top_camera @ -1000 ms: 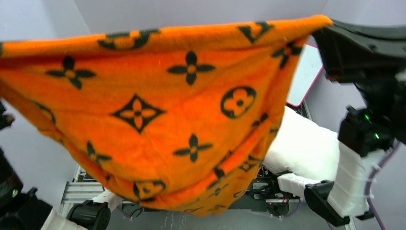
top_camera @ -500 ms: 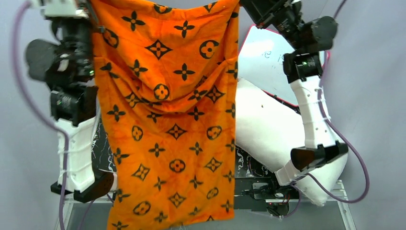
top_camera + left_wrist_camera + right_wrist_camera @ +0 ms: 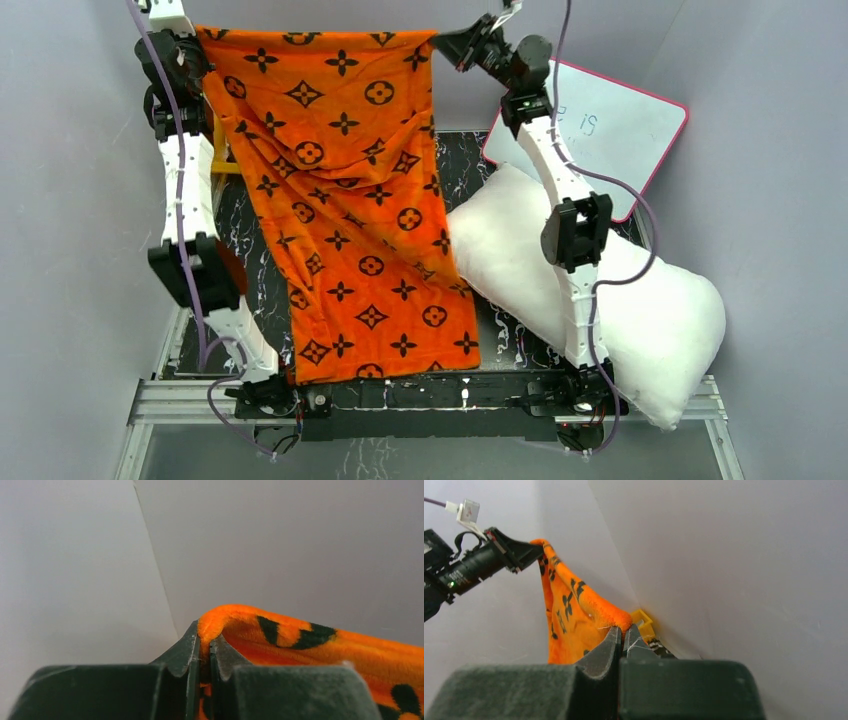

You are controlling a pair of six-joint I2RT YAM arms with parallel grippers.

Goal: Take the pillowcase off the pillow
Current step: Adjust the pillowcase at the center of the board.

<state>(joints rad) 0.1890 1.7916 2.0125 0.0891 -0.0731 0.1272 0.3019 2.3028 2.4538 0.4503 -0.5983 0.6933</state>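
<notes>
Pillowcase (image 3: 340, 200) off, held up by my 2 claws.
L claw (image 3: 204, 647) & R claw (image 3: 622, 632) pinched tight on its top corners, far side; it hangs spread at left. Pillow (image 3: 660, 310) lies bare on table (image 3: 455, 160), right.

The pillow (image 3: 650, 310) hides part of the whiteboard's (image 3: 630, 125) near edge.

pillowcase (image 3: 340, 200) hanging across left side, pillow (image 3: 660, 310) filling right, whiteboard (image 3: 630, 120) behind

A robotics lab cell: plain grey walls (image 3: 60, 200) enclose a marbled table (image 3: 468, 165) on an aluminium frame (image 3: 165, 400).
</notes>
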